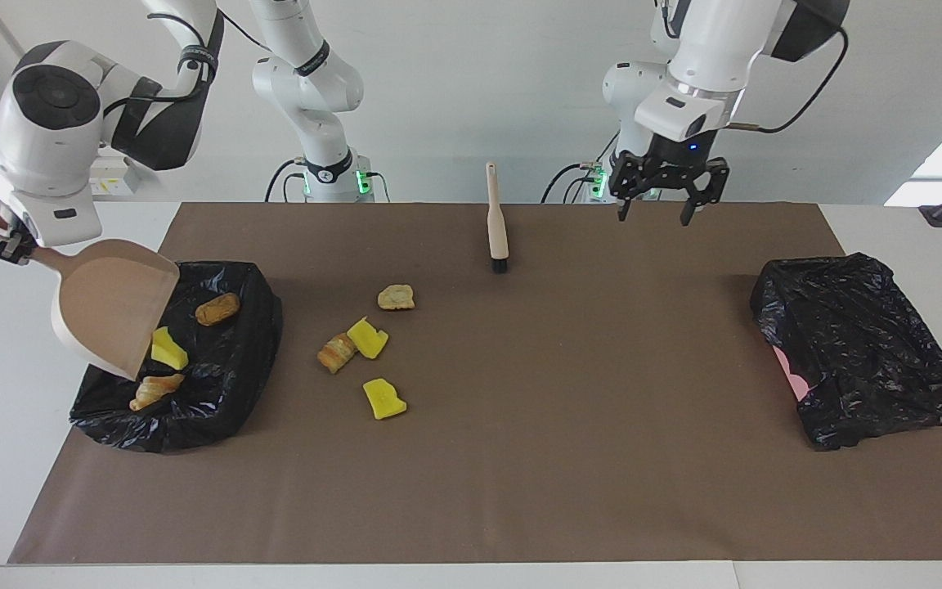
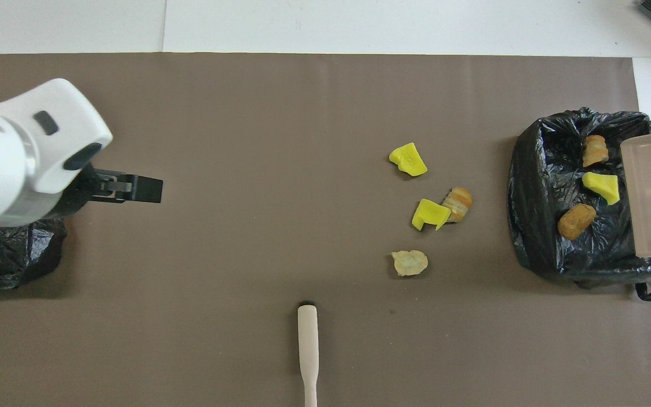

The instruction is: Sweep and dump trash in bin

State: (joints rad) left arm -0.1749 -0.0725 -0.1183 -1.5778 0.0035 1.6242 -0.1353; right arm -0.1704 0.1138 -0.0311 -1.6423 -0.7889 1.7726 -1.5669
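Gripping the handle of a beige dustpan (image 1: pixel 111 304), the right gripper (image 1: pixel 9 245) has its jaws closed on it and holds the pan steeply tilted, its mouth down over a bin lined with a black bag (image 1: pixel 226 384) at the right arm's end of the table. Three chunks of trash lie inside that bin: a brown bread-like piece (image 1: pixel 217 308), a bright yellow sponge-like piece (image 1: pixel 167 351) and an orange-tan striped piece (image 1: pixel 155 389).

Four more chunks (image 1: pixel 365 348) sit on the brown mat (image 1: pixel 520 474) beside the bin: in the facing view, a pale tan crusty bit (image 1: pixel 396 297) at about one o'clock of the group, a yellow wedge (image 1: pixel 368 338) touching a striped orange roll (image 1: pixel 337 352) in the middle, and another yellow chunk (image 1: pixel 384 399) at five o'clock.

A brush (image 1: pixel 495 221) with a pale handle and dark bristles stands upright on the mat, nearer to the robots than the chunks.

The left gripper (image 1: pixel 657 211) hangs in the air with its jaws spread wide and holding nothing. A second bag-covered bin (image 1: pixel 863 352) stands at the left arm's end.
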